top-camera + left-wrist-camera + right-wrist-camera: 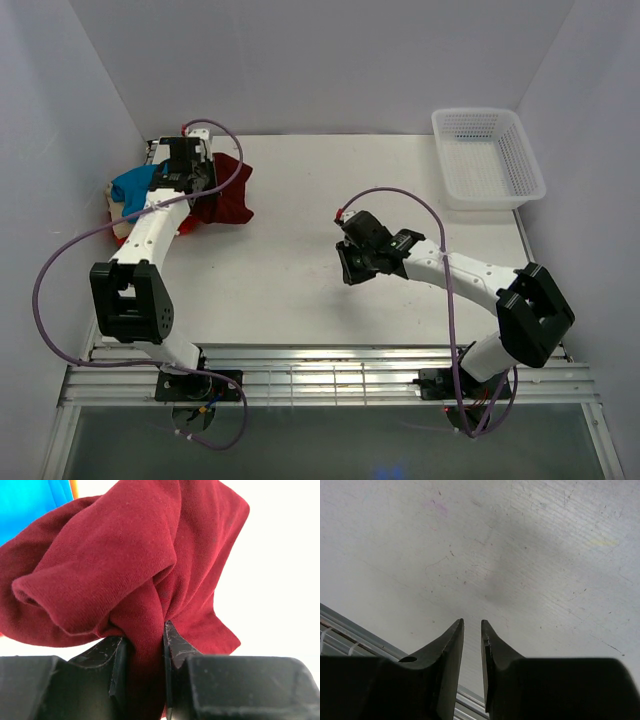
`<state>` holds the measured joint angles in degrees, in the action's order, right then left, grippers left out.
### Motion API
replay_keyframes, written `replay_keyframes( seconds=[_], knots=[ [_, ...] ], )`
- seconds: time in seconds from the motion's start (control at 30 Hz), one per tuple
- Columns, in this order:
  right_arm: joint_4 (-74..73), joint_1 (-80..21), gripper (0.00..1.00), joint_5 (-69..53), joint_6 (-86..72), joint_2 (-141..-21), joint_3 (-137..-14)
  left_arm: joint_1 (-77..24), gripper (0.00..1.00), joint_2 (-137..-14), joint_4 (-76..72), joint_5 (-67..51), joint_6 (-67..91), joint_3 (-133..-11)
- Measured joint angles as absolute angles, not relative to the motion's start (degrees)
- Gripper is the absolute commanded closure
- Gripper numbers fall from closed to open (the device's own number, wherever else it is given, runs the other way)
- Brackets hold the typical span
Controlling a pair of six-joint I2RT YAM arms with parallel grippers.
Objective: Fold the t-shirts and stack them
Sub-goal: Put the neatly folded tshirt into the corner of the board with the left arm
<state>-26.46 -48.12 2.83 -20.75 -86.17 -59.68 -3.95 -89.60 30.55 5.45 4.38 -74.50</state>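
The left fingers (pixel 116 667) pinch a fold of the maroon t-shirt (pixel 125 555) — bunched at the far-left corner of the tabletop (pixel 300 200), fanning away from them, no clear long axis — the right fingers (pixel 447 650) slightly apart, empty.

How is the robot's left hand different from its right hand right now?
The left gripper pinches a bunch of the maroon t-shirt between its fingers. The right gripper has nothing between its fingers, only a thin gap.
The left gripper is at the far left of the table, near the blue t-shirt. The right gripper hangs over the table's middle.
Both are black, with two fingers.
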Motion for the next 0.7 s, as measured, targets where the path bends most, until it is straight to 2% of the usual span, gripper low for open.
replay_keyframes(
  seconds=[0.13, 0.33, 0.7],
  knots=[
    [-26.33, -48.12, 0.73, 2.83, -21.32, -85.36, -57.41, -1.45, 1.00, -94.48, 31.40, 3.92, 3.20, -84.82],
    [-25.71, -48.12, 0.73, 2.79, -22.22, -84.38, -54.98, 4.29, 1.00, -97.36, 33.10, 2.11, 2.39, -93.32],
    [-25.56, -48.12, 0.73, 2.59, -23.18, -82.81, -53.54, 18.44, 1.00, -100.44, 33.45, -2.85, 3.95, -94.98]
  ],
)
